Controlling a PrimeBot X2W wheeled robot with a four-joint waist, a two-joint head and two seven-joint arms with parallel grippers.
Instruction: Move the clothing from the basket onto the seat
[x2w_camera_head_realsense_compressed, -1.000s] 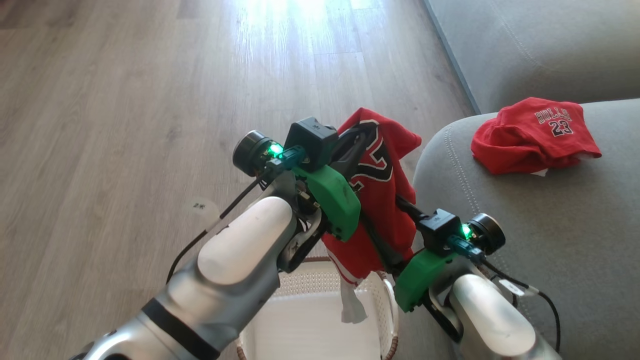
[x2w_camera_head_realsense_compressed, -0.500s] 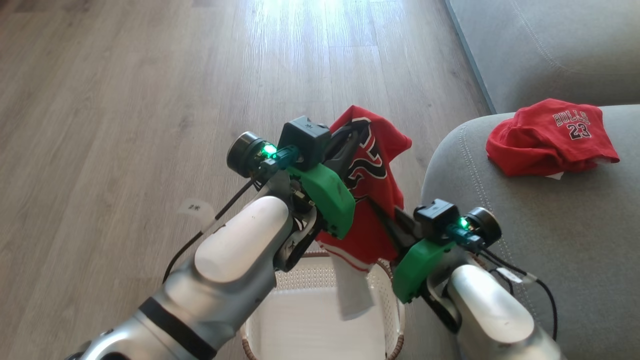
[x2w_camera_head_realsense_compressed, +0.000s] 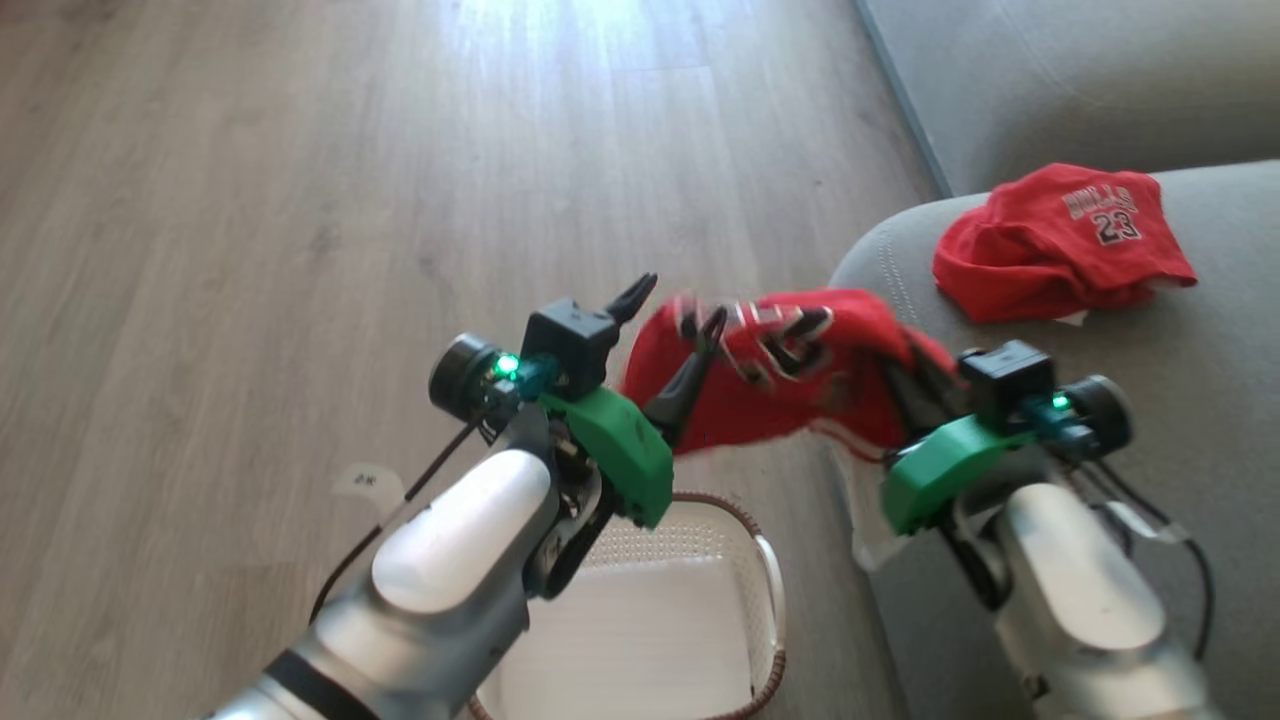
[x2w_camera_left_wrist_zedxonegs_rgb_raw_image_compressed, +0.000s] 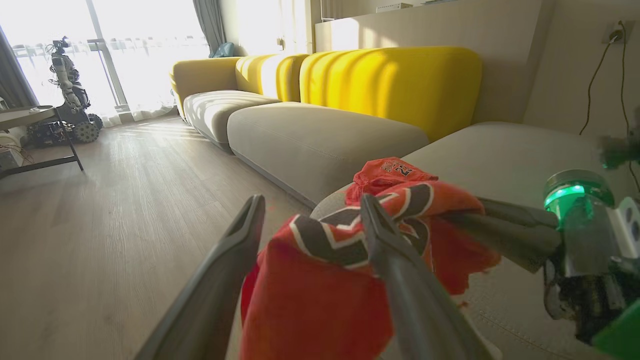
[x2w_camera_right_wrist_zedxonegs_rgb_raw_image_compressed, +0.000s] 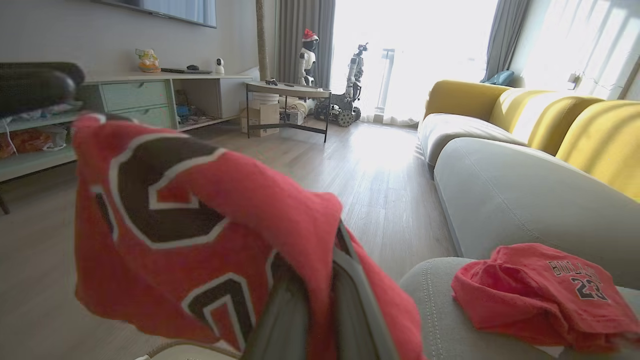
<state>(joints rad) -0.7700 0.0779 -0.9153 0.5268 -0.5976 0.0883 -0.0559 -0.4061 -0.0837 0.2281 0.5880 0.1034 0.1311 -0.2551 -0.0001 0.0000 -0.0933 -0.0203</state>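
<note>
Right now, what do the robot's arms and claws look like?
The left forearm and right forearm are smooth, rounded, silvery white. Each wrist wears a bright green shell, a black box and a round black knob with a glowing green light. Thin black cables run along them. The left gripper and right gripper each have two long, dark, pointed fingers.

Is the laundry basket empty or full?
Empty where visible: the basket has a bare white floor, though the left forearm hides one corner.
</note>
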